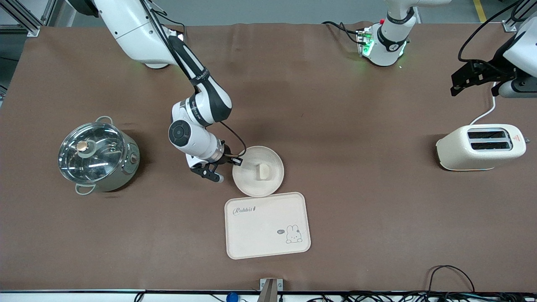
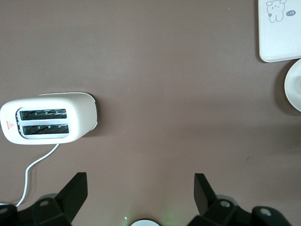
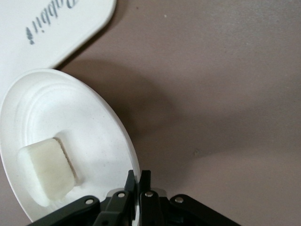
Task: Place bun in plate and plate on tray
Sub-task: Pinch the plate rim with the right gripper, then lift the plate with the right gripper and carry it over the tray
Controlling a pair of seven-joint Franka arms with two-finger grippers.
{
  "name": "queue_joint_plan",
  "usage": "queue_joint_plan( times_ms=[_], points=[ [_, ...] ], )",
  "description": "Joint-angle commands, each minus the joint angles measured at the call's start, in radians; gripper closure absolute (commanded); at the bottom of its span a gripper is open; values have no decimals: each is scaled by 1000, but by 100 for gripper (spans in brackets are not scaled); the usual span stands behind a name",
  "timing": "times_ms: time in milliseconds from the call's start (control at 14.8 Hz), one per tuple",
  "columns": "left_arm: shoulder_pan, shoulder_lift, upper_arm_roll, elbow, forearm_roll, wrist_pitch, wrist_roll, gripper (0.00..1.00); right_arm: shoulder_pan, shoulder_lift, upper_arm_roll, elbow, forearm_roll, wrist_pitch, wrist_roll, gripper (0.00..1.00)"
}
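Note:
The round cream plate (image 1: 251, 180) holds the small cream bun (image 1: 263, 171) and sits just farther from the front camera than the rectangular "Rabbit" tray (image 1: 267, 225). My right gripper (image 1: 235, 161) is shut on the plate's rim at the edge toward the right arm's end. In the right wrist view the fingers (image 3: 139, 181) pinch the rim of the plate (image 3: 70, 117), with the bun (image 3: 47, 172) inside and a tray corner (image 3: 61, 28) beside it. My left gripper (image 2: 140, 190) is open and empty, up high near the toaster, waiting.
A steel pot with a glass lid (image 1: 97, 154) stands toward the right arm's end. A cream toaster (image 1: 481, 147) with its cord stands toward the left arm's end; it also shows in the left wrist view (image 2: 47, 120). Cables lie along the table's near edge.

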Motion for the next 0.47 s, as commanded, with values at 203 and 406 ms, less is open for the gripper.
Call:
queue_joint_plan(
  times_ms=[203,406],
  points=[
    [5,11,-3,19,-19,7,-12,0,-4,-49,29,-26,26,20,8,100],
    [6,8,-2,20,-8,7,3,0,-18,-54,28,-5,95,100,3,100]
  ],
)
